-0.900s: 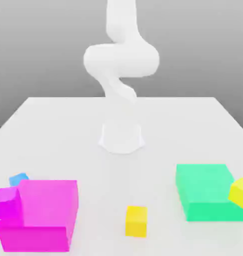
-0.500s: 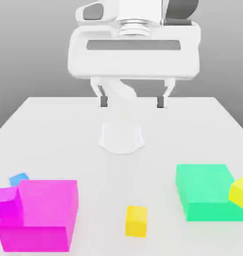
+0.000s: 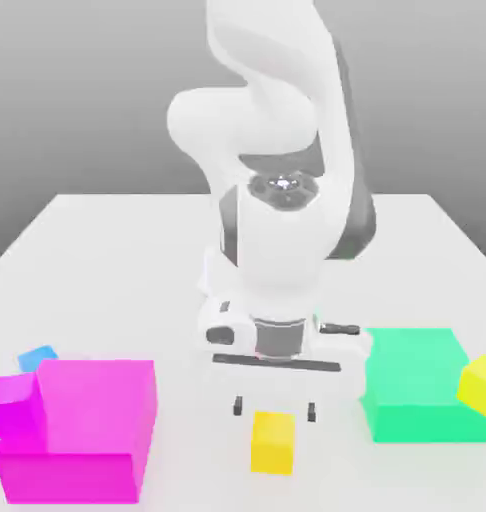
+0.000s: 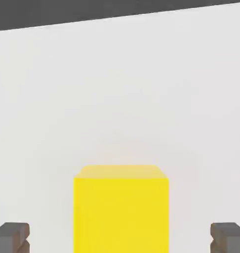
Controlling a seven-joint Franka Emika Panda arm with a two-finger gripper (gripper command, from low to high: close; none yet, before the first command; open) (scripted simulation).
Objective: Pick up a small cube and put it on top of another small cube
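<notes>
Right now the white arm is bent low over the front of the desk (image 3: 107, 240), its end effector (image 3: 273, 408) hanging just above and behind the golden cube (image 3: 272, 441). The fingers (image 3: 238, 405) are spread wide, one to either side of that cube, and they hold nothing; the golden cube sits flat on the desk near 6 o'clock.

Counting it up: four small cubes and two big blocks. The pale yellow cube (image 3: 480, 384) is tilted on top of the green block (image 3: 417, 385) out at 4 o'clock, well apart from the golden one. At 8 o'clock the big magenta block (image 3: 82, 430) has a small magenta cube (image 3: 12, 405) on top of it, and a small blue cube (image 3: 36, 357) sits just behind that.

From the hand camera, the golden cube (image 4: 121, 210) looms close and square-on, with the two dark fingertips (image 4: 12, 237) well clear of its sides, a gap the exterior view leaves harder to judge. The exterior view alone takes in the other cubes and blocks.
</notes>
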